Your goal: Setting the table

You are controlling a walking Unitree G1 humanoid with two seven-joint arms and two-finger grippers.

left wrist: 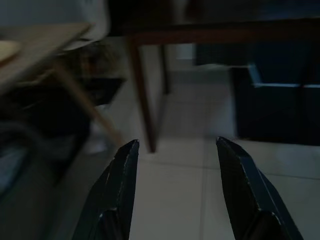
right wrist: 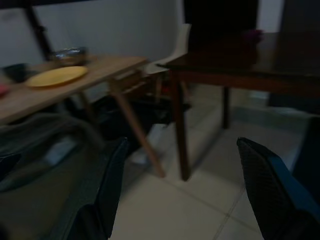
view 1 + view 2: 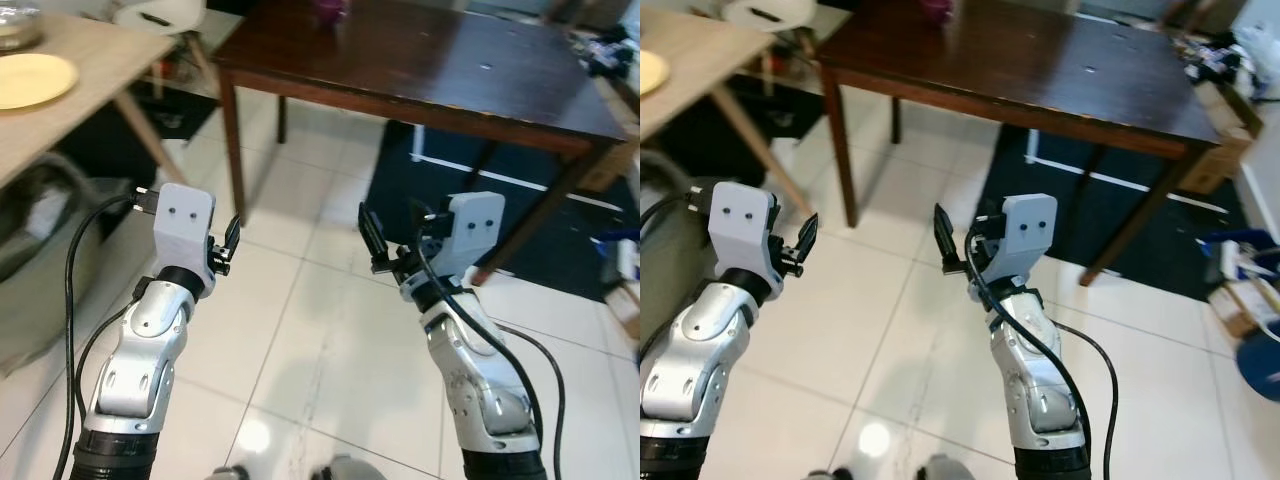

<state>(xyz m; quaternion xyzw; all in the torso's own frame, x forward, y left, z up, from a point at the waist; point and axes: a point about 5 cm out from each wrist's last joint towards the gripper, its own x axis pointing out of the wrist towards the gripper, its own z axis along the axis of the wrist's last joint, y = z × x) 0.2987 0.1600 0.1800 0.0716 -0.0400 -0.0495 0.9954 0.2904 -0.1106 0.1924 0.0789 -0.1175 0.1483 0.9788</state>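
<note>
A yellow plate (image 3: 35,78) lies on the light wooden table (image 3: 90,110) at the far left, with a metal bowl (image 3: 15,25) behind it. Ahead stands a dark wooden table (image 3: 430,65); a small purple object (image 3: 330,10) sits at its far edge. Both arms are raised over the tiled floor, short of both tables. My left gripper (image 1: 175,147) is open with nothing between its fingers. My right gripper (image 2: 182,147) is also open and holds nothing; in its wrist view the yellow plate (image 2: 56,76) lies beyond it.
A white chair (image 3: 160,15) stands between the two tables. A dark blue rug (image 3: 520,215) lies under the dark table. Grey soft bulk (image 3: 40,225) sits low at the left, and boxes and clutter (image 3: 615,55) line the right side.
</note>
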